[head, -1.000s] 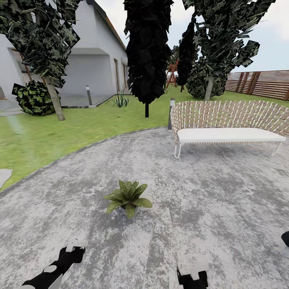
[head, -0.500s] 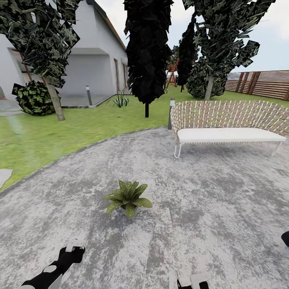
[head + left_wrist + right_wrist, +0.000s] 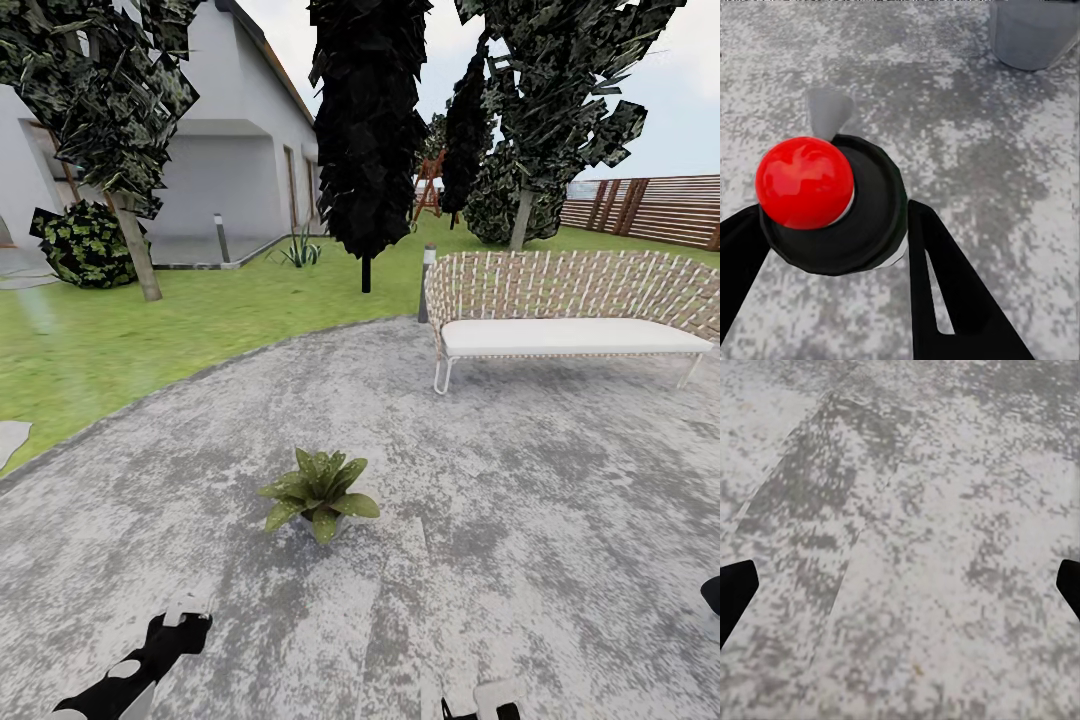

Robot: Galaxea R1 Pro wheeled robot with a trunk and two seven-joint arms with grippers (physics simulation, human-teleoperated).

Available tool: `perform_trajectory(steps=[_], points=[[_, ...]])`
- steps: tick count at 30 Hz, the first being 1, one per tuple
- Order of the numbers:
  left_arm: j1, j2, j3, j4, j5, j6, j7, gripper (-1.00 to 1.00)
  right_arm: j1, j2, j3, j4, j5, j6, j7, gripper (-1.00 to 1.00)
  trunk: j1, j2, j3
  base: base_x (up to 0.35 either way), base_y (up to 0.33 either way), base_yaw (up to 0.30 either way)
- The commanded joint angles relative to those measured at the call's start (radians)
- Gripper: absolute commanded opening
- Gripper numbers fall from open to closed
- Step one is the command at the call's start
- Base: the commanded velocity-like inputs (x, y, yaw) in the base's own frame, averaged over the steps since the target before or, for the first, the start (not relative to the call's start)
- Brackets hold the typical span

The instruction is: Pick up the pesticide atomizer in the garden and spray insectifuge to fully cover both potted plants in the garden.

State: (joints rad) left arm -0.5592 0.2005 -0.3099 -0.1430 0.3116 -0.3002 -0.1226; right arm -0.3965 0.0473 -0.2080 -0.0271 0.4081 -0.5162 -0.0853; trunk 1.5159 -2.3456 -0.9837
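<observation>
Left gripper (image 3: 832,247) is clamped on the spray bottle (image 3: 847,217), red top (image 3: 804,182) poking up between the black fingers (image 3: 945,292), low over the grey patio (image 3: 520,500). Ahead of it and a little to its right sits one potted plant (image 3: 320,492). Right gripper (image 3: 900,585) hangs over bare paving, fingers spread wide.

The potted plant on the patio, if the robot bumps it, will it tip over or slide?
Likely tip rather than slide: the potted plant spreads wide leaves over a small pot barely visible beneath them, so it looks top-heavy. The patio looks rough and speckled, which probably resists sliding. The leaves look thin and pointed, so they would probably bend before the pot moves.
</observation>
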Motion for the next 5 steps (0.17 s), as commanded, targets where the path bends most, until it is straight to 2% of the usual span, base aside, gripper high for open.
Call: perform_trajectory(steps=[1, 5], points=[[-0.001, 0.001, -0.006, 0.001, 0.011, -0.002, -0.005, -1.00, -0.001, 0.000, -0.005, 0.001, 0.011, -0.002, -0.007, 1.00, 0.000, 0.000, -0.001, 0.000, 0.000, 0.000], [-0.001, -0.003, -0.006, -0.001, 0.012, -0.002, -0.005, -1.00, 0.000, 0.000, -0.005, 0.001, 0.011, -0.002, -0.007, 1.00, 0.000, 0.000, -0.001, 0.000, 0.000, 0.000]])
